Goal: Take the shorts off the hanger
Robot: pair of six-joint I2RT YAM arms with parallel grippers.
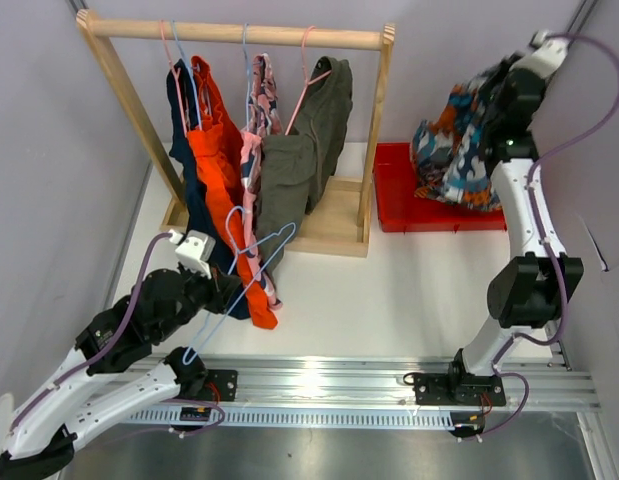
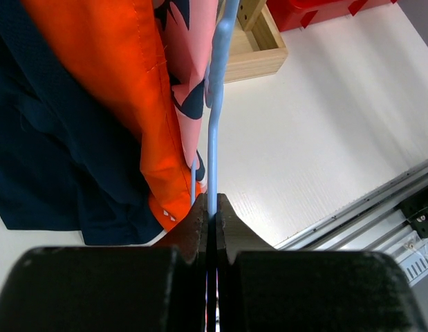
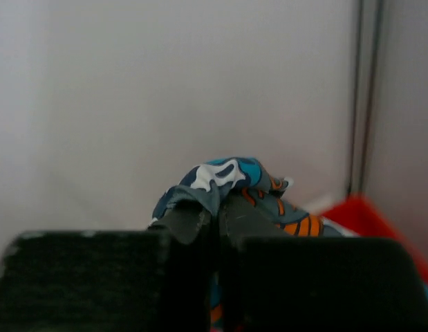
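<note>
The left gripper [image 2: 212, 211] has its jaws clenched on a bare light-blue wire hanger [image 1: 239, 280], low beside the orange shorts [image 1: 224, 190]. The right gripper [image 3: 214, 221] holds the teal, orange and white patterned shorts [image 1: 454, 150] pinched in its jaws, high above the red plastic bin [image 1: 394, 205], probably clear of it. Navy, pink and olive pairs hang on the wooden rack [image 1: 234, 35].
</note>
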